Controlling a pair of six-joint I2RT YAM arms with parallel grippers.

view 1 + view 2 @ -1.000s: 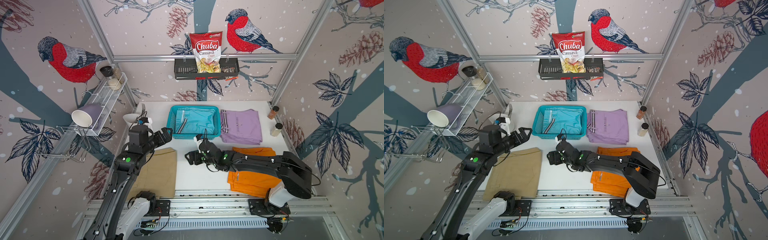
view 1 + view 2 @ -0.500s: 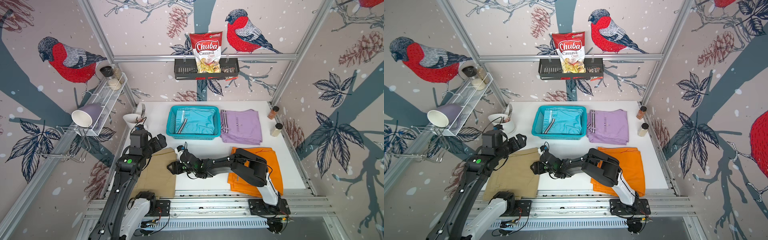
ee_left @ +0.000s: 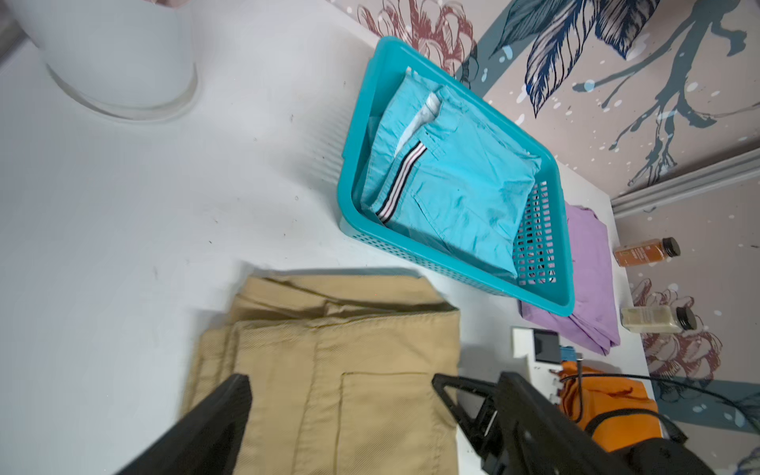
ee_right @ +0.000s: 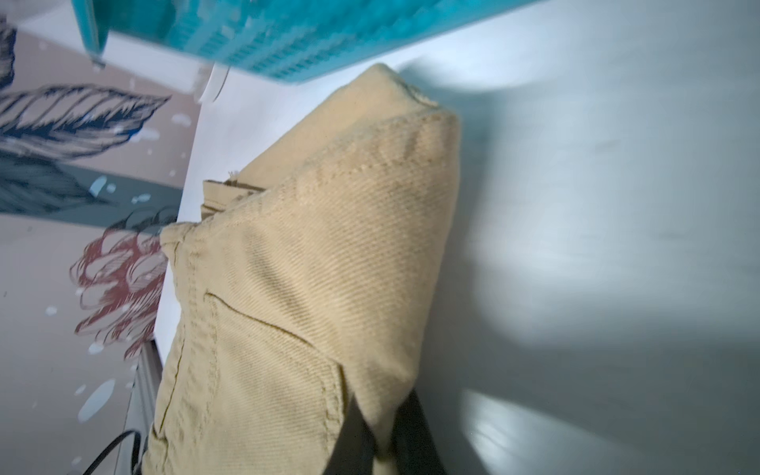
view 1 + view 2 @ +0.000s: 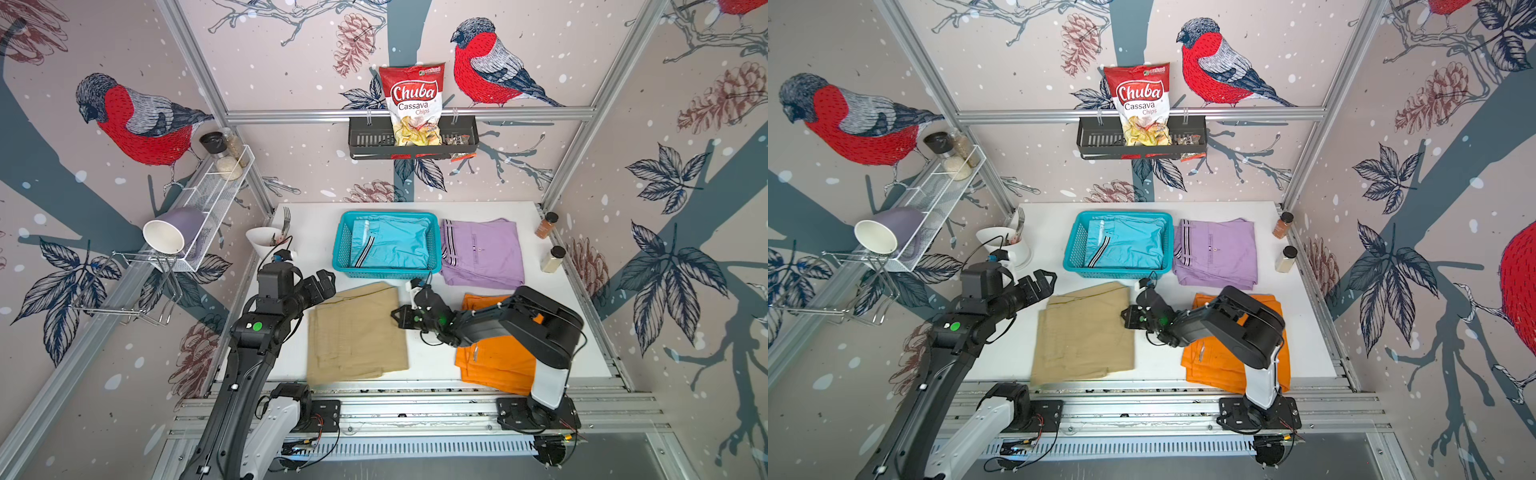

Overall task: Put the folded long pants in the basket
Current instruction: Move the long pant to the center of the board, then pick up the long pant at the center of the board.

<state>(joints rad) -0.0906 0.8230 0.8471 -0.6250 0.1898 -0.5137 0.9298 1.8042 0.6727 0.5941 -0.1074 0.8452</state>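
With my right gripper pinching the tan pants mid-frame, I'd lift slowly toward the basket, keeping folds intact.

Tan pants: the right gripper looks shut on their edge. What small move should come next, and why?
Probably lower the left gripper onto the nearest edge of the tan pants and close. The right gripper is shut on the opposite edge, cloth bunched in its grip, while the left hangs open beside them. Two grips should keep the fold intact on the way to the basket.
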